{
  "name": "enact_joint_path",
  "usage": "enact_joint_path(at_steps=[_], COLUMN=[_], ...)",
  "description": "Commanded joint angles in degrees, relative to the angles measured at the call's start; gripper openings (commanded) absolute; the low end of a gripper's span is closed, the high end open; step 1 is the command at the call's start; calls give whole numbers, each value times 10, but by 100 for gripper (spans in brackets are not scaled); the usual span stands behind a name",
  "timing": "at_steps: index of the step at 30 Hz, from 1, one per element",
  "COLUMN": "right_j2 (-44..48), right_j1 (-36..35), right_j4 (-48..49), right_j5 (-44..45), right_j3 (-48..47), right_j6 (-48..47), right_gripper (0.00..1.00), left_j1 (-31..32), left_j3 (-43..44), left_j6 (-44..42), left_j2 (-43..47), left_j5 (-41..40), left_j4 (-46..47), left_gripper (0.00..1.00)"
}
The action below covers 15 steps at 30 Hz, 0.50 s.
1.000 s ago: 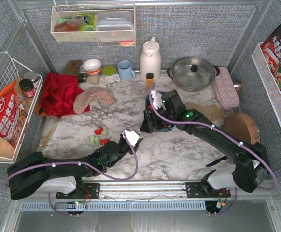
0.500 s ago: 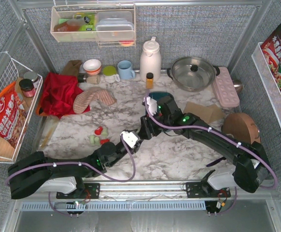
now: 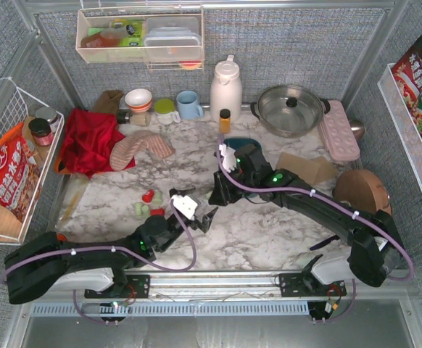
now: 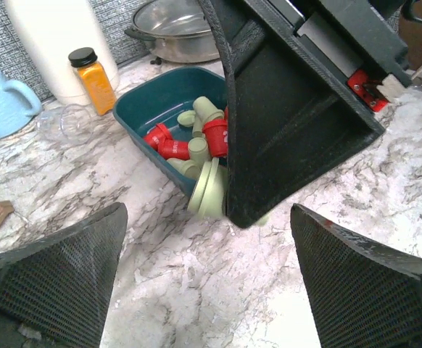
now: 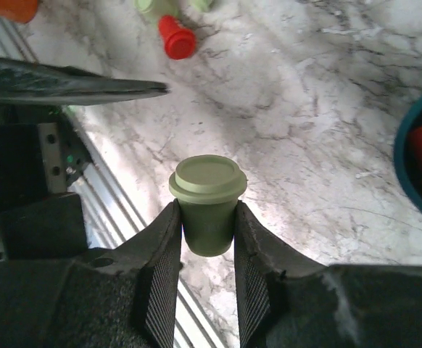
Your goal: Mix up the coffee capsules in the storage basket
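At the left of the marble tabletop [image 3: 269, 232], a few loose capsules [image 3: 147, 196] lie close together, apart from the rest. Some are bright red and some pale mint green. The right wrist view shows one red capsule [image 5: 176, 40] lying on its side, with green ones just beyond it at the frame's top edge.

Just right of that cluster, the left claw [image 3: 205, 216] hangs over bare marble. It is spread wide and holds nothing. In its own camera the two dark ribbed fingers [image 4: 59, 283] sit at opposite lower corners of the view.

Next comes the right claw [image 3: 222, 190], pinched on a single mint-green capsule [image 5: 206, 181]. This is a small tapered pod with a flat round lid and a flared rim. It is gripped by its narrow body, with the lid end sticking out past the fingertips [image 5: 169, 239] over the marble. From the left wrist view the same pod [image 4: 209, 192] shows edge-on just at the near rim of the tub. Whether it touches the rim cannot be told.

Just beyond is the storage basket [image 4: 149, 98], a shallow dark teal tub with rounded corners. It stands on the tabletop and is mostly hidden under the right arm in the top view [image 3: 241, 143]. The coffee capsules [image 4: 189, 141] inside it are a jumble of red and mint pods tipped at all angles. An orange-filled spice bottle [image 4: 95, 76] stands just behind the tub.
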<state>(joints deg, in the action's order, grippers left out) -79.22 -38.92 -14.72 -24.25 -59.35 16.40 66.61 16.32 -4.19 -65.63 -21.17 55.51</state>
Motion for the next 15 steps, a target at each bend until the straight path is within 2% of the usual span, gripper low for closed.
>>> enact_joint_path(at_steps=[1, 5, 10, 13, 15], right_j2=[-2, -21, -100, -170, -218], right_j1=[11, 42, 79, 107, 125], right_j4=[-10, -34, -37, -33, -32], right_j5=[65, 188, 343, 362, 356], right_j3=[-12, -39, -96, -143, -182], right_j6=[-7, -41, -94, -103, -103], right_gripper=[18, 17, 18, 20, 27], left_j1=[0, -1, 0, -1, 0], left_j3=[-14, -36, -34, -34, -37], left_j6=[27, 74, 191, 268, 311], left_j2=[31, 89, 191, 250, 285], left_j5=[-30, -86, -209, -255, -274], left_j4=[-11, -79, -248, -337, -387], left_gripper=[99, 99, 99, 99, 99])
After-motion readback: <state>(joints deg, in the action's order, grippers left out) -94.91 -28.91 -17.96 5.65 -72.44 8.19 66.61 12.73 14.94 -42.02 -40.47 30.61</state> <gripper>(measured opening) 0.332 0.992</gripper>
